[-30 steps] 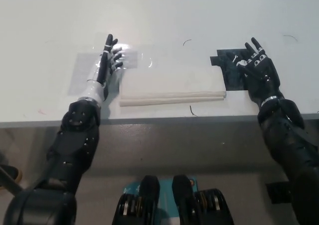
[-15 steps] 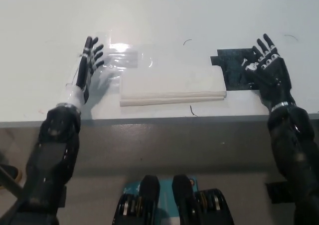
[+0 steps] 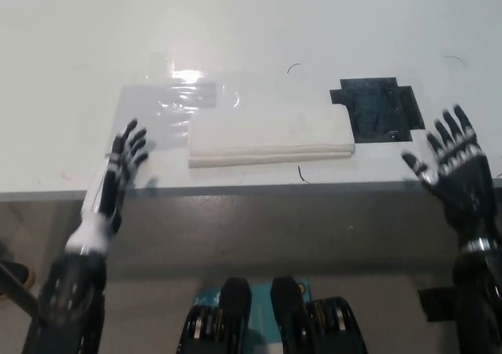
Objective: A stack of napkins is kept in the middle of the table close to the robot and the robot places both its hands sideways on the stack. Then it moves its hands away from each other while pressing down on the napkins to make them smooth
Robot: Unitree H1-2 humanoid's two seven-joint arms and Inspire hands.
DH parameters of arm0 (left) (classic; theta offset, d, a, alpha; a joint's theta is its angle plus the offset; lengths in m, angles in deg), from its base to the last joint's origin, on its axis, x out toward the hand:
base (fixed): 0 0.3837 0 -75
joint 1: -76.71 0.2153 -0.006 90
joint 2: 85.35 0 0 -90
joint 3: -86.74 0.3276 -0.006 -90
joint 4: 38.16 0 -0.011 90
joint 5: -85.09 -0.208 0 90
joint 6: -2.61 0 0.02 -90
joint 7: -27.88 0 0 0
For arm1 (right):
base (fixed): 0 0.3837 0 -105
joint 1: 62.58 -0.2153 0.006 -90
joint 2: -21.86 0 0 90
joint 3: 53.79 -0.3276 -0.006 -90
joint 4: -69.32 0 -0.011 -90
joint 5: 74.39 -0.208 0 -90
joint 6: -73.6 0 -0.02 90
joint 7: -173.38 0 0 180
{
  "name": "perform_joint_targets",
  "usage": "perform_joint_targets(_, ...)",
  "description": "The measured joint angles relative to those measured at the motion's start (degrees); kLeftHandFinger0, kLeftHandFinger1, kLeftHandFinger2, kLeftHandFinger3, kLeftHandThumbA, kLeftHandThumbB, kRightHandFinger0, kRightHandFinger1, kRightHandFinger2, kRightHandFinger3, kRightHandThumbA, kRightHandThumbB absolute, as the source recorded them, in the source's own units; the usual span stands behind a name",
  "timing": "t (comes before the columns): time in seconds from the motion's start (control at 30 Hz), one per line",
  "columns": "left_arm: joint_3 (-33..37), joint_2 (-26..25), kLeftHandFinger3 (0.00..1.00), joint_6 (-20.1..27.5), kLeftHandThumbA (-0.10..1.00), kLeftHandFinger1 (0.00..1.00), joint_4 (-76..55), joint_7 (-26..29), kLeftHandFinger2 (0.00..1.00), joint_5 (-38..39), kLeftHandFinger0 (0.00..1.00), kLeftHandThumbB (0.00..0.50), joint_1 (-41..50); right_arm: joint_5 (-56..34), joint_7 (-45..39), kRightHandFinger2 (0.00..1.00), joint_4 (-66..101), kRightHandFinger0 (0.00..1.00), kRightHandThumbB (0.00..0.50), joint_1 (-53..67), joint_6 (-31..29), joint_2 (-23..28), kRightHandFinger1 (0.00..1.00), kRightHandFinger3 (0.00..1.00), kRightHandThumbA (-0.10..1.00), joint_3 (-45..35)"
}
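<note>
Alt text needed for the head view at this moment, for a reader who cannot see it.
A flat white stack of napkins lies near the front edge of a pale table, untouched. The robot's black-and-white left hand and black right hand hang open near that edge, one either side, a patch of black tape right of the stack.

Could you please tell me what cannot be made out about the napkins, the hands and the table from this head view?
- Napkin stack: the number of sheets; its front edge is too small to resolve.
- Left hand: seen edge-on, so its palm is hidden.
- Right hand: contact with the table is unclear; its forearm is cut by the right edge.
- Black patch: its material; glare blurs it.
</note>
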Motion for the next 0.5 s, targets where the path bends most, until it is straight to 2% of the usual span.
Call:
perform_joint_targets(0.07, 0.2, 0.0, 1.0, 0.0, 1.0, 1.0, -4.0, 0.0, 1.0, 0.0, 1.0, 0.278, 3.7, 0.3, 0.0, 1.0, 3.6, 1.0, 0.348, 3.6, 0.0, -0.3, 1.0, 1.0, 1.0, 0.6)
perform_joint_targets(0.17, 0.7, 0.1, 1.0, 0.1, 1.0, 1.0, -10.8, 0.0, 1.0, -0.1, 1.0, 0.256, 11.1, 0.9, 0.0, 1.0, 10.4, 1.0, 0.373, 10.8, 0.0, -0.7, 1.0, 1.0, 1.0, 1.8)
perform_joint_targets(0.23, 1.3, 0.1, 1.0, 0.2, 1.0, 1.0, -14.8, -0.1, 1.0, -0.1, 1.0, 0.285, 15.4, 1.3, -0.1, 1.0, 13.9, 1.0, 0.373, 14.9, 0.0, -0.9, 1.0, 1.0, 1.0, 2.7)
perform_joint_targets(0.27, 1.7, 0.1, 1.0, 0.3, 1.0, 1.0, -17.2, -0.1, 1.0, -0.2, 1.0, 0.31, 18.4, 1.5, -0.1, 1.0, 16.2, 1.0, 0.349, 17.4, 0.0, -0.9, 1.0, 1.0, 1.0, 3.4)
perform_joint_targets(0.3, 2.2, 0.1, 1.0, 0.3, 1.0, 1.0, -19.4, -0.2, 1.0, -0.2, 1.0, 0.324, 21.2, 1.8, -0.1, 1.0, 18.4, 1.0, 0.36, 19.9, 0.0, -1.0, 1.0, 1.0, 1.0, 4.2)
perform_joint_targets(0.33, 2.7, 0.1, 1.0, 0.4, 1.0, 1.0, -21.7, -0.4, 1.0, -0.2, 1.0, 0.289, 24.1, 1.9, -0.1, 1.0, 20.5, 1.0, 0.383, 22.3, 0.0, -1.0, 1.0, 1.0, 1.0, 4.9)
perform_joint_targets(0.37, 3.4, 0.1, 1.0, 0.5, 1.0, 1.0, -23.9, -0.6, 1.0, -0.2, 1.0, 0.284, 27.0, 2.2, -0.2, 1.0, 22.6, 1.0, 0.41, 24.7, -0.1, -1.1, 1.0, 1.0, 1.0, 5.8)
perform_joint_targets(0.47, 6.1, 0.0, 1.0, 0.9, 1.0, 1.0, -30.0, -1.3, 1.0, -0.1, 1.0, 0.288, 35.5, 3.5, -0.2, 1.0, 29.4, 1.0, 0.397, 32.3, -0.2, -1.5, 1.0, 1.0, 1.0, 8.8)
perform_joint_targets(0.5, 7.0, 0.0, 1.0, 1.0, 1.0, 1.0, -31.7, -1.5, 1.0, -0.1, 1.0, 0.322, 38.0, 4.0, -0.2, 1.0, 31.4, 1.0, 0.378, 34.3, -0.2, -1.7, 1.0, 1.0, 1.0, 9.7)
